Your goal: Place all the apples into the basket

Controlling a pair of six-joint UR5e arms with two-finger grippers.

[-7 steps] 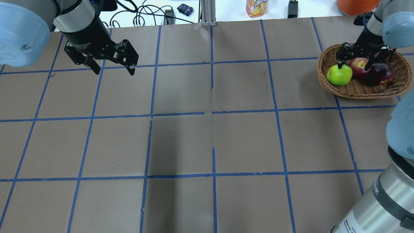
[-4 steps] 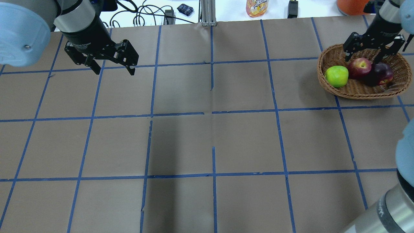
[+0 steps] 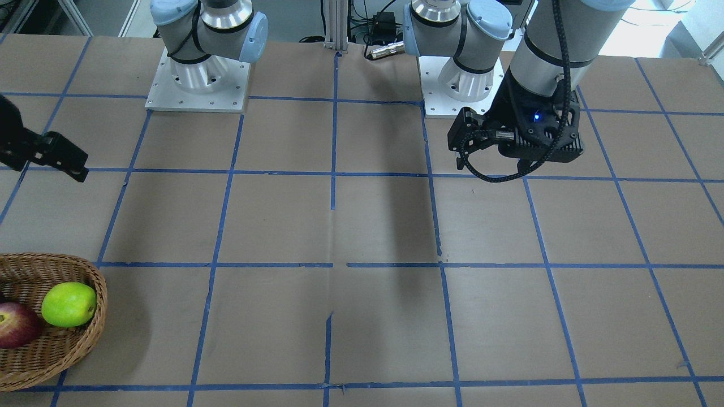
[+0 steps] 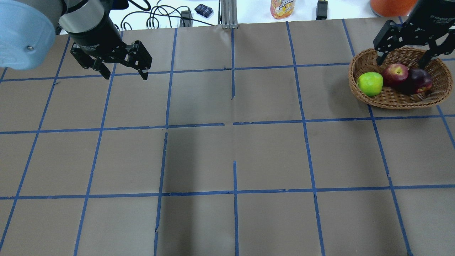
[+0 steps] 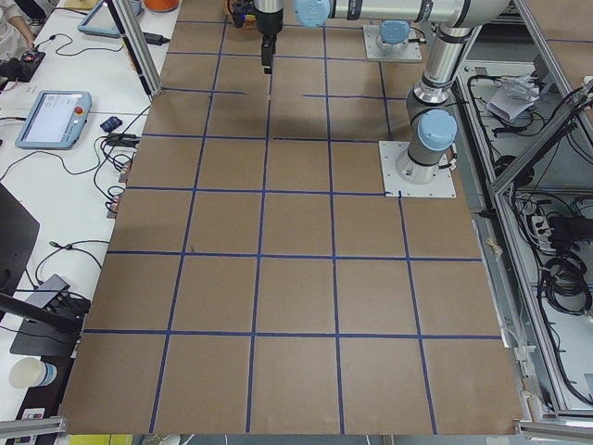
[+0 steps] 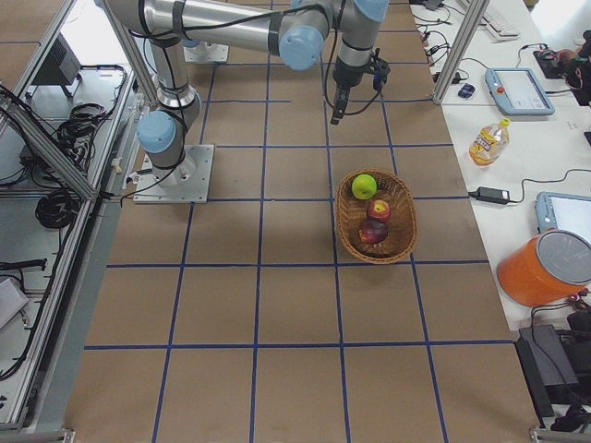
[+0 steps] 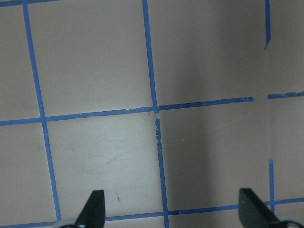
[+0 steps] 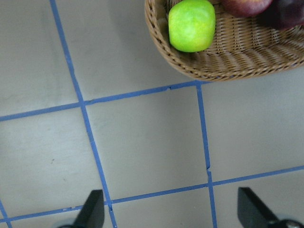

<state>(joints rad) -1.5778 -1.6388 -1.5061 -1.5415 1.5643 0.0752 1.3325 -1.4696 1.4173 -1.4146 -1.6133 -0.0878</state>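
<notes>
The wicker basket [image 4: 359,89] stands at the table's far right. It holds the yellow-green apple [image 4: 370,84], the red apple [image 4: 395,74] and the dark maroon apple [image 4: 420,81]. My right gripper [image 4: 401,63] is open and empty, raised above the basket's far rim. In the right wrist view the green apple [image 8: 191,25] lies inside the basket's rim [image 8: 228,64], far ahead of the open fingertips [image 8: 92,211]. My left gripper [image 4: 125,75] is open and empty over bare table at the far left. The front view shows the basket [image 3: 96,316] at its lower left.
Brown paper with a blue tape grid covers the table. Beyond its far edge are a juice bottle [image 4: 282,9], an orange container [image 4: 391,5], cables [image 4: 156,16] and an aluminium post [image 4: 227,14]. Both arm bases [image 3: 195,85] stand at the robot's side.
My right gripper has lifted up and away from the apples, open and empty. The green apple has shifted slightly within the basket. My left gripper has barely moved.
</notes>
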